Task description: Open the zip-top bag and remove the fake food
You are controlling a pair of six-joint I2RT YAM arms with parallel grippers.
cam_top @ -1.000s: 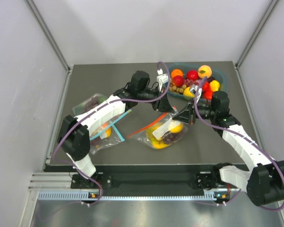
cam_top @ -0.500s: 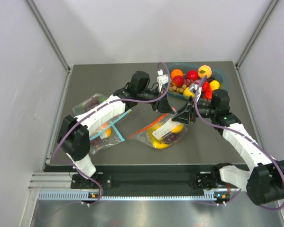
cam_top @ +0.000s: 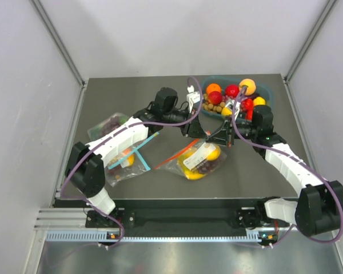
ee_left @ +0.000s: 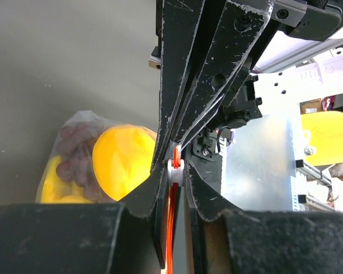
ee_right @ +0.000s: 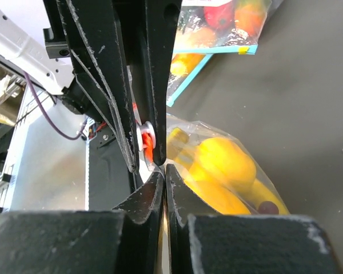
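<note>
The zip-top bag lies mid-table, its red-orange zip strip running up toward both grippers. Inside it are a yellow lemon, purple grapes and a yellow banana bunch. My left gripper is shut on the white zip slider, with the orange strip between its fingers. My right gripper is shut on the bag's clear top edge, right beside the slider. The two grippers sit tip to tip above the bag's far end.
A teal bin with several loose fruits stands at the back right, just behind the right arm. Two clear bags with teal-blue strips lie on the left, under the left arm.
Both grippers have barely moved, still holding the bag's zip end. The bag has stayed about where it was.
</note>
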